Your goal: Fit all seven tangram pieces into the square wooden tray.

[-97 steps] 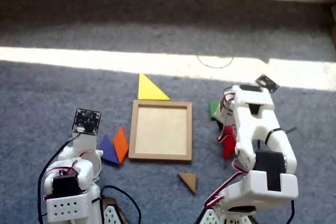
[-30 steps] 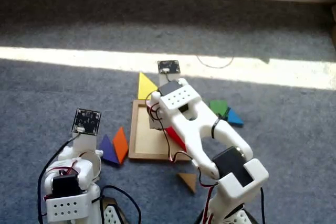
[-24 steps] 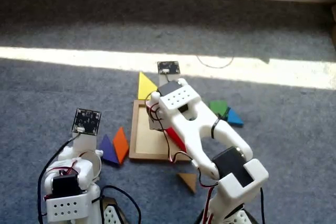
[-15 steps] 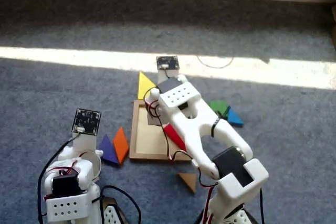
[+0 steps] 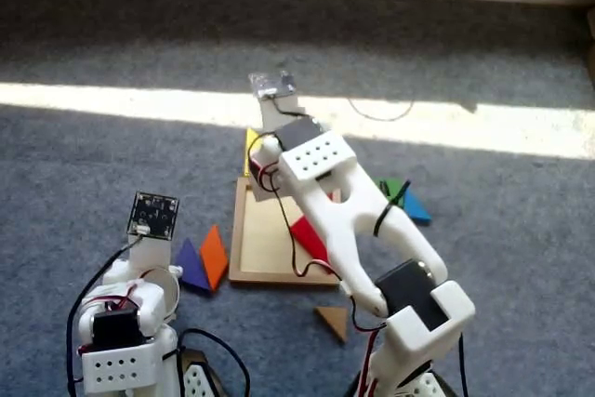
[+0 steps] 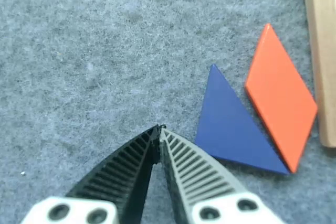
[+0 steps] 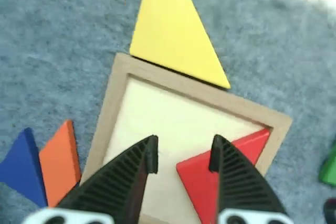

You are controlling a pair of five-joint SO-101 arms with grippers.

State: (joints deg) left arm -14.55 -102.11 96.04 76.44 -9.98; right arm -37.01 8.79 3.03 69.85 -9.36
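One yellow triangle (image 7: 173,35) lay just beyond far rim of tray (image 7: 113,106), short edge along it, ahead of right gripper (image 7: 184,149) w/ jaws apart, empty.

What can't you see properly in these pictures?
Yellow triangle: in the high view the right arm covers most of it.
Red piece: in the right wrist view one of the fingers hides part.
Green piece: the right wrist view's edge cuts it off, and the arm covers part in the high view, so its shape is unclear.
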